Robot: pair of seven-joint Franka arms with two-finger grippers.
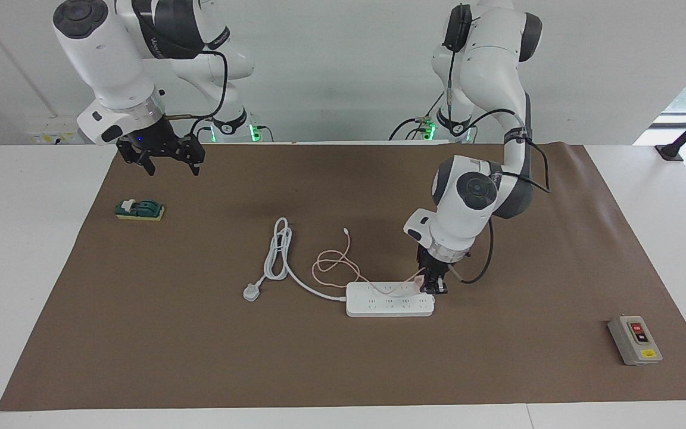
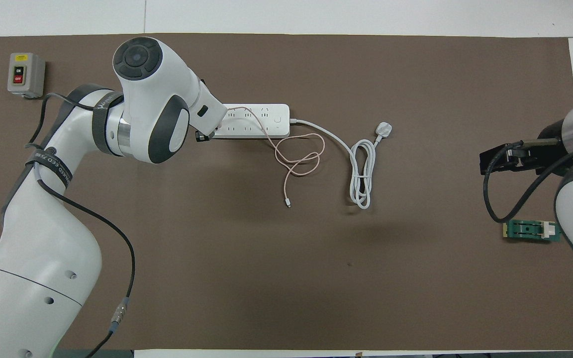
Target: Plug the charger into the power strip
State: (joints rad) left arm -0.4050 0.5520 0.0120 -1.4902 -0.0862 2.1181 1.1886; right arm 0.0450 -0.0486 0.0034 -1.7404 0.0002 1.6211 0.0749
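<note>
The white power strip [image 1: 389, 300] [image 2: 256, 121] lies flat near the mat's middle. My left gripper [image 1: 432, 290] points straight down over the strip's end toward the left arm's end of the table. It is shut on the small pale-pink charger [image 1: 419, 283], which sits at the strip's top face in the row nearer to the robots. The prongs are hidden. In the overhead view the left wrist covers the charger. Its thin pink cable [image 1: 334, 265] [image 2: 299, 159] crosses the strip and loops on the mat. My right gripper [image 1: 167, 164] [image 2: 488, 160] waits open in the air at the right arm's end.
A grey-white three-pin plug [image 1: 251, 292] [image 2: 384, 130] and its coiled white cord [image 1: 276, 253] [image 2: 361, 179] lie beside the strip. A grey box with red and black buttons [image 1: 635, 341] [image 2: 25, 74] sits at the left arm's end. Below the right gripper lies a green part on a yellow pad [image 1: 139, 210] [image 2: 531, 230].
</note>
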